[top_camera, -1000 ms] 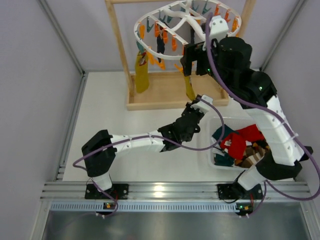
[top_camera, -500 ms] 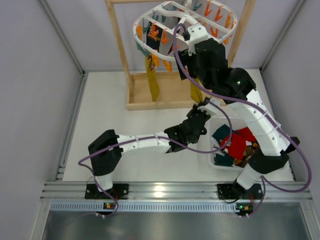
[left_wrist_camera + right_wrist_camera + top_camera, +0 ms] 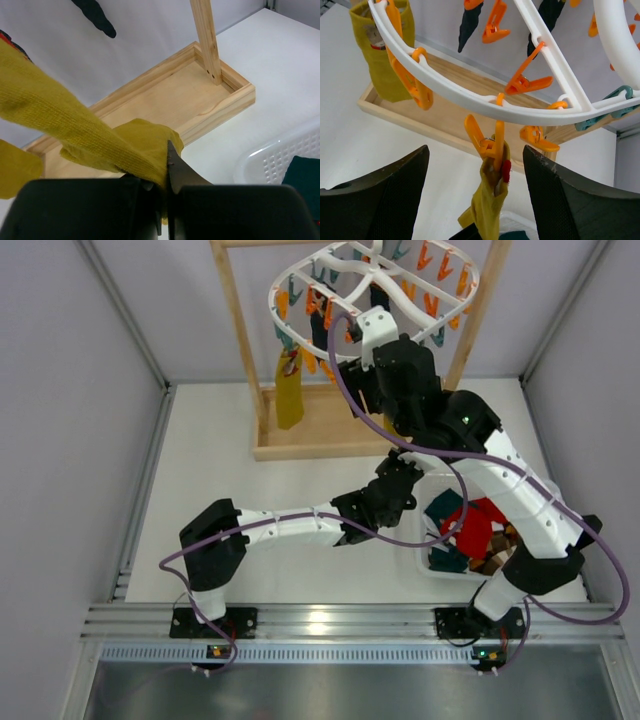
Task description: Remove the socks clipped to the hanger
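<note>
From above, the hanger [image 3: 375, 285] hangs inside the wooden stand [image 3: 240, 350], with the right gripper [image 3: 358, 380] just under its rim. The left gripper [image 3: 400, 472] is in front of the stand.

Left wrist: jaws pinch a yellow sock [image 3: 75, 120] above the stand's base, a white basket rightward.

Right wrist: fingers spread wide, flanking the sock's orange peg [image 3: 487, 140], apart from it.

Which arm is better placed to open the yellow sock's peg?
Probably right: the open right end effector faces the orange peg clipping the yellow sock; the left end effector is shut on that sock.
</note>
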Robot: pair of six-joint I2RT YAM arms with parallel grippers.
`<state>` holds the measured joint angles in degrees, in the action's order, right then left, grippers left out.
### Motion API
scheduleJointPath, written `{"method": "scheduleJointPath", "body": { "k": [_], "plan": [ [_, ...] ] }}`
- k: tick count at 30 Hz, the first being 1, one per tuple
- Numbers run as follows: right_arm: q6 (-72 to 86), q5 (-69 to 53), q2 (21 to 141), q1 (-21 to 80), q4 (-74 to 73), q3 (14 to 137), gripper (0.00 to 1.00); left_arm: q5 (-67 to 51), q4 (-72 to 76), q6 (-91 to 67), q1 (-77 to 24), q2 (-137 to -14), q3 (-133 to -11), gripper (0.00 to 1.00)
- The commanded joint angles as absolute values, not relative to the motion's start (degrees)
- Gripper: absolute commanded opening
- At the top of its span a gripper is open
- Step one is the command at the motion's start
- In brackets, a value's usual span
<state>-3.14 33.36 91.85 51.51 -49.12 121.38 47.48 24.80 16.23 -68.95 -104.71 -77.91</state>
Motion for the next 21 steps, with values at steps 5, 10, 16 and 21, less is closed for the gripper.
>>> {"method": "scheduleJointPath", "body": {
  "k": [5, 10, 16, 21],
  "plan": [
    [-4.66, 35.95, 91.84, 52.56, -45.7, 124.63, 0.73, 47.55, 25.66, 16.17, -69.79, -103.98, -80.16, 0.0],
    [-5.97, 38.75, 92.99, 52.65, -44.39, 123.4, 0.73, 47.46, 25.66, 16.08, -69.87, -103.54, -80.16, 0.0],
    [-6.77, 40.87, 93.52, 52.47, -41.58, 120.68, 0.7, 47.29, 25.66, 15.38, -69.96, -102.66, -79.81, 0.0],
    [-8.0, 42.36, 92.81, 52.38, -36.22, 118.3, 0.65, 46.93, 25.66, 14.94, -70.14, -101.78, -79.1, 0.0]
  ]
}}
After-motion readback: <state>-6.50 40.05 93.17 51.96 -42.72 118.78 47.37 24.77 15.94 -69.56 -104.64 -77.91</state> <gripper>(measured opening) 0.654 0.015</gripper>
